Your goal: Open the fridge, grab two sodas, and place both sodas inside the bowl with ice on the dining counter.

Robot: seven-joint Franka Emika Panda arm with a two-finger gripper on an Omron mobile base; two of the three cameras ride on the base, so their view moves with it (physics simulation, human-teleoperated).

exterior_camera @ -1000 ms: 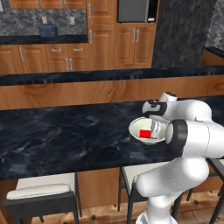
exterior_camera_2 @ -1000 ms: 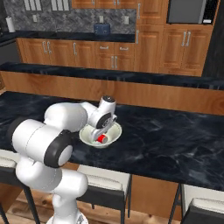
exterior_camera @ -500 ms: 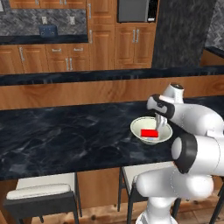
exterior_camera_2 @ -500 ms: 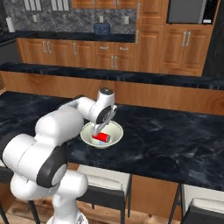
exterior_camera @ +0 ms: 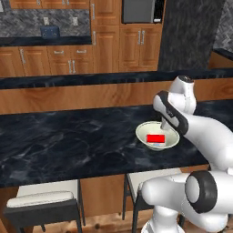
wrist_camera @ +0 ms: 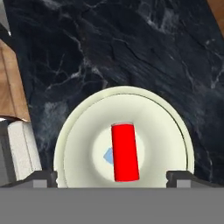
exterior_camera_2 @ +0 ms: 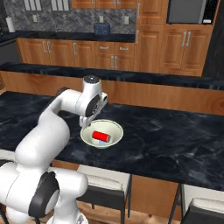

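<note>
On the black dining counter (exterior_camera: pixel 68 145) (exterior_camera_2: pixel 175 135) stands the cream-white bowl (exterior_camera: pixel 142 133) (exterior_camera_2: pixel 114 129) (wrist_camera: pixel 72 135). A short red can (exterior_camera: pixel 155 138) (exterior_camera_2: pixel 101 137) (wrist_camera: pixel 125 152) lies on its side in the bowl, beside a pale blue ice piece (wrist_camera: pixel 107 154). My gripper (exterior_camera: pixel 169 132) (exterior_camera_2: pixel 85 123) (wrist_camera: pixel 111 177) hangs open just above the bowl's rim, its two tips wide apart and holding nothing. The can lies below and between the tips, apart from them. The fridge and the cola bottle are out of view.
White-cushioned stools (exterior_camera: pixel 41 200) (exterior_camera_2: pixel 105 183) stand under the counter's near edge. Behind it runs a raised dark ledge (exterior_camera: pixel 82 79), then wooden cabinets (exterior_camera: pixel 59 59) and a microwave (exterior_camera: pixel 139 10). Bare counter stretches left of the bowl in the left base view.
My hand has risen from low inside the bowl to just above its rim as the arm straightened. The red can stays lying in the bowl.
</note>
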